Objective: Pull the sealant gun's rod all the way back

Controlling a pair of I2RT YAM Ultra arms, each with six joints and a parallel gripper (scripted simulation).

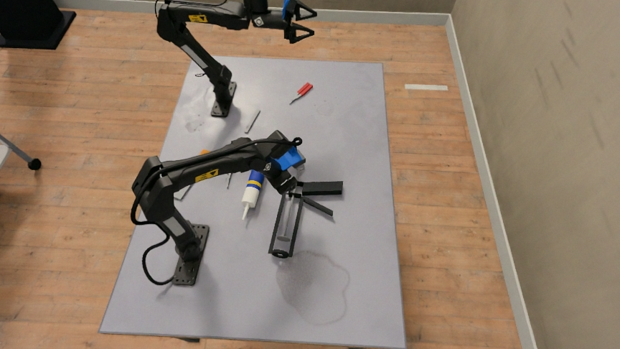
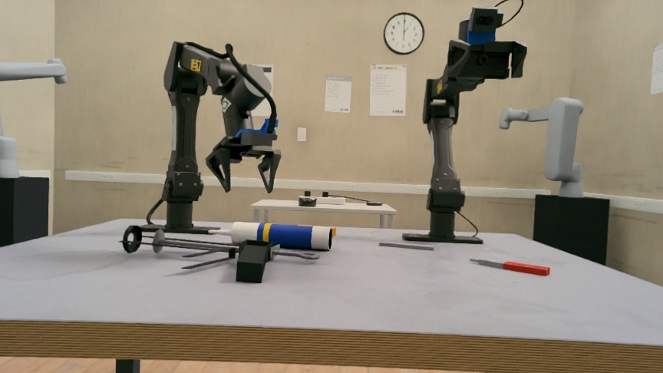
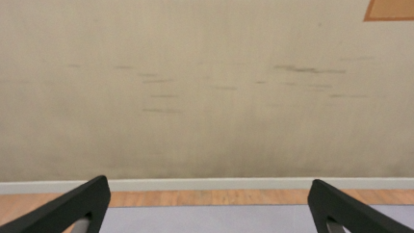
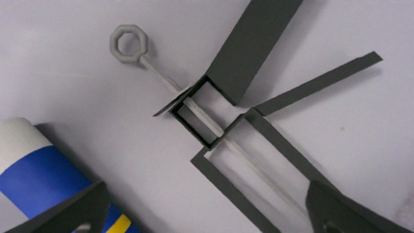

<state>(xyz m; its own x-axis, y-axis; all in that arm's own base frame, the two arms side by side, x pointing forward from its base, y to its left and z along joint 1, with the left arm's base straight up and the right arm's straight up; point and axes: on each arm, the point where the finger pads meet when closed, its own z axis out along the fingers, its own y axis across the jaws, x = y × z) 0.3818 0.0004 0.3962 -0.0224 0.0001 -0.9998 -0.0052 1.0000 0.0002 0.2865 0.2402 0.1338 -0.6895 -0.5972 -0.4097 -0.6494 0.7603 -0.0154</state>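
Note:
The sealant gun lies on the table, its black handle (image 1: pixel 323 187) (image 2: pixel 252 266) (image 4: pixel 255 48) and trigger (image 1: pixel 318 206) (image 4: pixel 320 84) pointing out to one side. The grey rod (image 4: pixel 260 172) runs through the frame; its pusher disc (image 1: pixel 283 238) (image 2: pixel 158 241) is near the front end. The rod's ring (image 4: pixel 115 44) sticks out behind the handle. The thin thumb plate (image 4: pixel 168 104) sits slanted on the rod just behind the handle. My right gripper (image 2: pixel 248 189) (image 4: pixel 207 191) is open and empty, pointing down above the gun. My left gripper (image 1: pixel 314 23) (image 3: pixel 209 187) is open and empty, high above the table's far end.
A blue and white cartridge (image 1: pixel 256 177) (image 2: pixel 289 236) (image 4: pixel 43 173) lies alongside the gun. A red-handled tool (image 1: pixel 305 88) (image 2: pixel 526 268) and a grey bar (image 1: pixel 252 121) (image 2: pixel 406 245) lie toward the left arm's end. The right arm partly hides other tools.

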